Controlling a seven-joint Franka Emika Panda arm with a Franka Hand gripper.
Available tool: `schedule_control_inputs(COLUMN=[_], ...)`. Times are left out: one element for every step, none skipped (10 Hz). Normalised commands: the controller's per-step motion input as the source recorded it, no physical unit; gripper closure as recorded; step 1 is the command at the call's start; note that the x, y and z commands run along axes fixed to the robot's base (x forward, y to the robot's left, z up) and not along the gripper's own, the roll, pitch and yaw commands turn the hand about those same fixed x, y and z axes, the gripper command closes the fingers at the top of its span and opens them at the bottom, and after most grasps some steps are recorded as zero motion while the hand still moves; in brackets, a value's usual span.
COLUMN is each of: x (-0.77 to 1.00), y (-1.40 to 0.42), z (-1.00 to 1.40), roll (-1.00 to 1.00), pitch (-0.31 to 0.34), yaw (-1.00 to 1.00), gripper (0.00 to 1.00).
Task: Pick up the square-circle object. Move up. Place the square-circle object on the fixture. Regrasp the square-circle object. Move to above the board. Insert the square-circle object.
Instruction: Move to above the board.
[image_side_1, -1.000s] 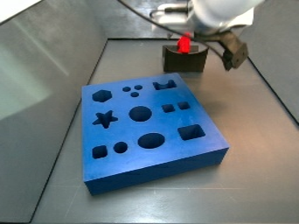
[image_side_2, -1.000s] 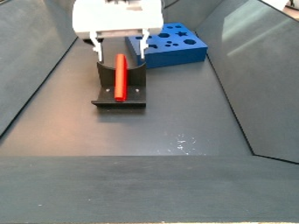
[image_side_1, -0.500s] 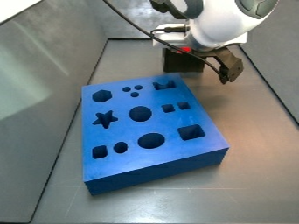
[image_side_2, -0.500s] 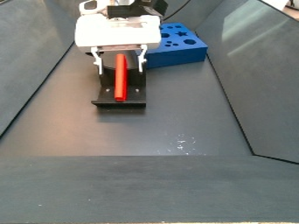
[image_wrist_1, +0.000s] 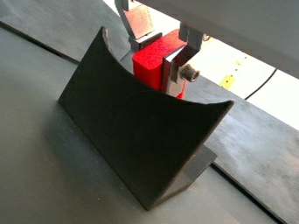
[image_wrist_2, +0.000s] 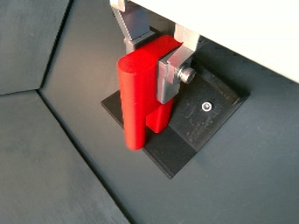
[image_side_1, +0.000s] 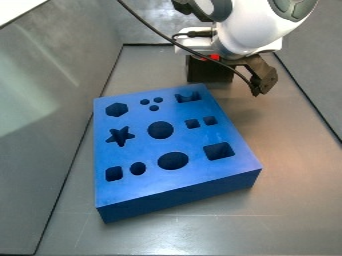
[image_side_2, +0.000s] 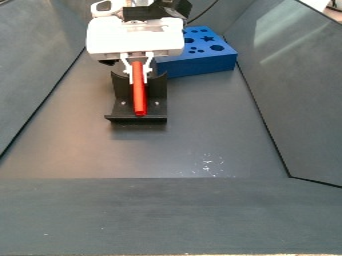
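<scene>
The red-orange square-circle object (image_side_2: 136, 90) lies in the notch of the dark fixture (image_side_2: 139, 116). It also shows in both wrist views (image_wrist_1: 152, 68) (image_wrist_2: 142, 101). My gripper (image_side_2: 134, 66) is down over the fixture. Its silver fingers (image_wrist_1: 177, 63) (image_wrist_2: 176, 70) are closing in on both sides of the peg's upper end, so it is not yet shut on the peg. In a side view the arm covers the peg, and only part of the fixture (image_side_1: 203, 70) shows. The blue board (image_side_1: 194, 142) (image_side_2: 207, 60) lies in front of the fixture, and its far end shows behind my gripper.
Sloped grey walls (image_side_2: 287, 70) close in the dark floor (image_side_2: 174, 160) on both sides. A cable (image_side_1: 154, 25) runs down to the wrist. The fixture's curved wall (image_wrist_1: 128, 122) stands close before the fingers.
The fingers, spread wide on either side of the peg half a second ago, are closing onto it. A second ago the gripper was higher and has since come down over the fixture.
</scene>
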Motion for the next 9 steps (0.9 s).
schedule_control_inputs(x=[0.09,0.09,0.08,0.08,0.07,0.06,0.05,0.05,0.04], y=[-0.06,-0.06,-0.06,-0.05,-0.05,-0.05,-0.05,-0.04,-0.04], z=[1.00,1.00,1.00,1.00,1.00,1.00,1.00,1.00,1.00], roll=[-0.11,-0.11,-0.10,-0.08,-0.07,-0.05,-0.05,-0.05,-0.06], pitch=[-0.112,-0.109,-0.084,-0.076,-0.062,-0.033,-0.008,0.013,0.034], yaw=[0.13,0.12,0.06,0.01,-0.02,-0.04,-0.05,-0.05,-0.05], gripper=[1.00,1.00,1.00,1.00,1.00,1.00,1.00,1.00,1.00])
